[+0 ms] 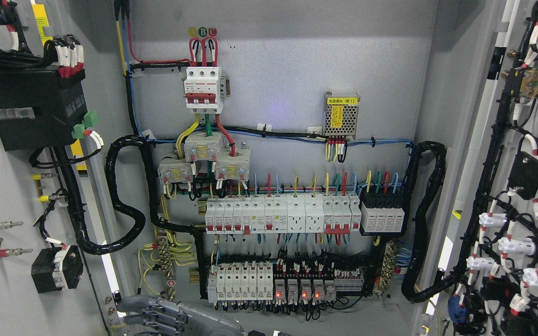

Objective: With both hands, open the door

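Grey steel cabinet interior [287, 60] filling the frame, both doors already swung wide: left door [3, 196] at frame left showing its wired inner face, right door [526, 186] at frame right likewise. Backplate busy: red three-pole breaker [203, 88] upper centre, mesh-cased power supply [341, 114] to its right, DIN row of breakers [280, 214] mid-frame, relay row [292, 282] below with red indicator lights on. Thick black cable looms [119, 196] bridging backplate to each door. Only one hand in view: right hand [166, 315] at bottom edge, left of centre, just beside the left door's inner edge, fingers loosely spread and pointing frame-left, gripping nothing visible (contact with the door edge not resolvable). Left hand out of frame. Judging from the door angles, opening looks essentially done; remaining work probably just the last push and a clean retreat. Advice for that: push on bare door sheet or edge only, keep fingers clear of the looms and the yellow-green earth wires [175, 249] near the lower left terminal strip, pull back low and straight, avoid sweeping toward live gear. Hidden or unclear: door outer faces and handles, lower cabinet floor, most of the right forearm, true opening angle of either door.
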Robot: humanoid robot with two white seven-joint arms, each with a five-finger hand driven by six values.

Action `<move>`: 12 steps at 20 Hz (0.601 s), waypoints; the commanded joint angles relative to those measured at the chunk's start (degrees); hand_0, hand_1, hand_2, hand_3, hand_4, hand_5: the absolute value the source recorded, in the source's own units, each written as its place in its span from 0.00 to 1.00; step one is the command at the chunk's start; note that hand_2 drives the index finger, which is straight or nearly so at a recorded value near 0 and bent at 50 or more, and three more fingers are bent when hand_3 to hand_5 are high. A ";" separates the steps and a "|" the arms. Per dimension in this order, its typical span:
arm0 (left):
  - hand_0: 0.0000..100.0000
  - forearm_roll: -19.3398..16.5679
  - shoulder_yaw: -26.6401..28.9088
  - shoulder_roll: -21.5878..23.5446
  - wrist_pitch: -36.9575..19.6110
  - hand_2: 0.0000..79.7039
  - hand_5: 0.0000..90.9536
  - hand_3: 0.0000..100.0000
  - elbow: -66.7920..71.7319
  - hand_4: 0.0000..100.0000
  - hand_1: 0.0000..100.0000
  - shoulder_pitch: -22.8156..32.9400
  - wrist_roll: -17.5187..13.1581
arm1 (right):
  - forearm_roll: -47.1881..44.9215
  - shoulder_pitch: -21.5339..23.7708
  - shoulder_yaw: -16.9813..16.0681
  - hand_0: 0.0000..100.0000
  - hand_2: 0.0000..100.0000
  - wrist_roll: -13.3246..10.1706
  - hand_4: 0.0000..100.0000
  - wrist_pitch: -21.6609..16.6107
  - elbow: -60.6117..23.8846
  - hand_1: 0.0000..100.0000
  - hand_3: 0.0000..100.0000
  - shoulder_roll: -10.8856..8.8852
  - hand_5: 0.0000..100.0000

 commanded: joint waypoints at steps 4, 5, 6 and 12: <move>0.12 -0.05 -0.07 0.10 0.24 0.00 0.00 0.00 -0.11 0.00 0.56 0.88 0.21 | -0.74 -2.81 7.18 0.00 0.04 -0.37 0.00 3.24 -0.08 0.50 0.00 5.01 0.00; 0.12 -0.05 -0.07 0.02 0.24 0.00 0.00 0.00 -0.02 0.00 0.56 0.88 0.21 | -0.74 -3.08 7.52 0.00 0.04 -0.37 0.00 3.25 -0.08 0.50 0.00 5.45 0.00; 0.12 -0.05 -0.07 -0.16 0.15 0.00 0.00 0.00 -0.11 0.00 0.56 0.97 0.21 | -0.74 -3.08 7.88 0.00 0.04 -0.37 0.00 3.33 -0.08 0.50 0.00 5.80 0.00; 0.12 -0.05 -0.07 -0.07 0.15 0.00 0.00 0.00 -0.11 0.00 0.56 0.97 0.21 | -0.83 -3.17 8.67 0.00 0.04 -0.63 0.00 5.61 0.09 0.50 0.00 6.07 0.00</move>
